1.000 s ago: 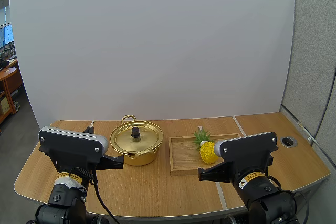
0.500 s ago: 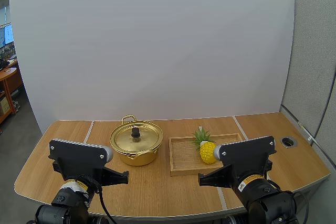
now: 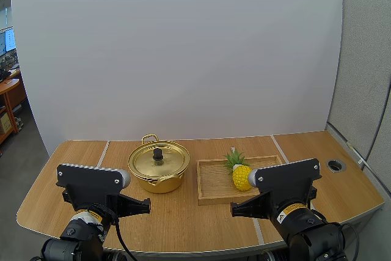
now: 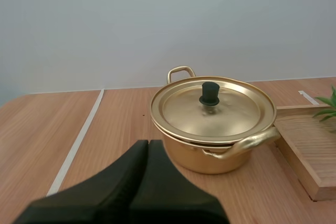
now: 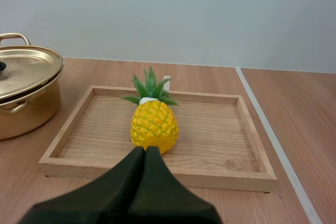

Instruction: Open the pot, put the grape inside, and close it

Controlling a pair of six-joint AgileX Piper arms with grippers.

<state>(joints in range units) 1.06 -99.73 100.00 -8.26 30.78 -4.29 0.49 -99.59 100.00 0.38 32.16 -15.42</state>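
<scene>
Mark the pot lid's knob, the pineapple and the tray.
Lid knob (image 4: 209, 92), left wrist view, its black top.
Pineapple (image 5: 154, 125), right wrist view, yellow body.
Tray (image 5: 210, 135), right wrist view, bare wooden floor.

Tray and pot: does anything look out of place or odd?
One thing: the fruit standing in the wooden tray is a yellow pineapple, not the grape the task names. The pot sits upright beside the tray, its lid seated squarely. Nothing looks spilled or damaged.

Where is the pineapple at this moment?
In the high view the pineapple stands upright in the wooden tray, which lies on the table just right of the lidded pot.
</scene>
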